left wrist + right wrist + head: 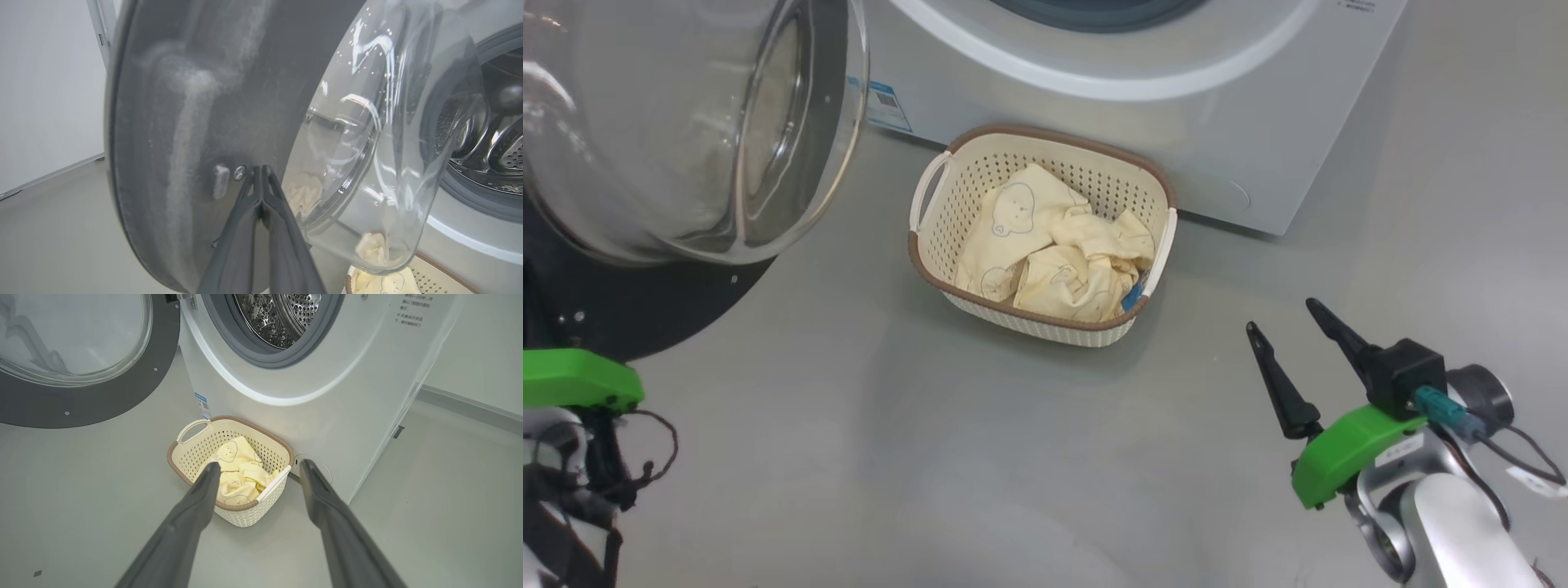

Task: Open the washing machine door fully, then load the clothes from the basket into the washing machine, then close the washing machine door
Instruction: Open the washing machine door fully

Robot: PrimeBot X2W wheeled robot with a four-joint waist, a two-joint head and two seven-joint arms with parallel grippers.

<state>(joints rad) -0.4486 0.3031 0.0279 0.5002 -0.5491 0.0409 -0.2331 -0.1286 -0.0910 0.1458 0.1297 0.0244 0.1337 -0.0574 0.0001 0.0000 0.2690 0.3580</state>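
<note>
The washing machine [1143,106] [327,396] stands with its steel drum [278,314] exposed. Its door [686,122] [77,359] [204,122] is swung out to the left, glass bowl bulging toward me. On the floor before the machine sits the cream basket [931,245] [179,457], holding pale yellow clothes [1054,253] [239,475] with a bear print. My left gripper [260,168] is shut, empty, its tips against the door's dark inner rim near a screw. My right gripper [1286,318] [259,467] hangs open, right of the basket and apart from it.
Grey floor [931,457] spreads in front of and beside the basket. A blue sticker [886,106] marks the machine's lower front. A pale wall with a skirting [470,404] runs to the right of the machine.
</note>
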